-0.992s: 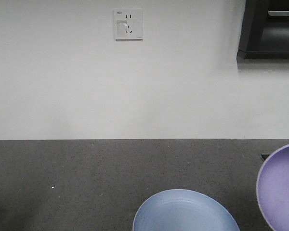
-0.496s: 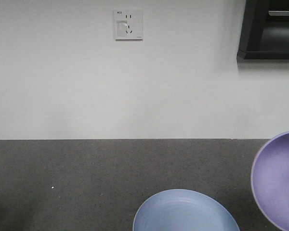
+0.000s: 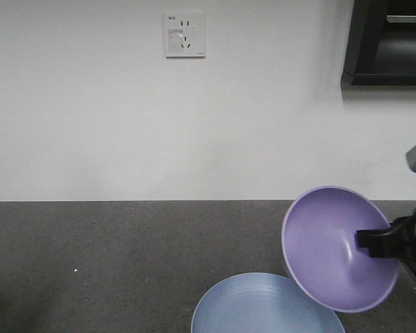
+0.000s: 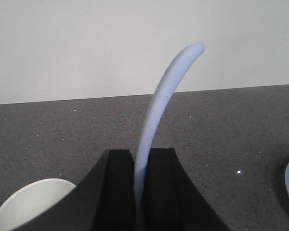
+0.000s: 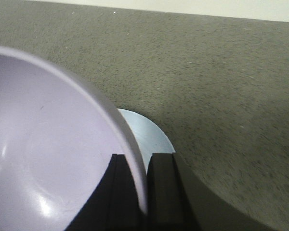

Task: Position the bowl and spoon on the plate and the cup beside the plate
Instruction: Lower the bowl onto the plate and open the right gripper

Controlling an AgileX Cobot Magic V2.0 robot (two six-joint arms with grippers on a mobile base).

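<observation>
Tilted bowl above plate; wall socket behind

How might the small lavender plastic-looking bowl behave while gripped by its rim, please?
Probably light: the right pincer holds the round lavender bowl tilted by one rim edge. Its smooth wall may slip or pivot in that narrow grip. It seems stiff: the rim shows no bending.
</observation>
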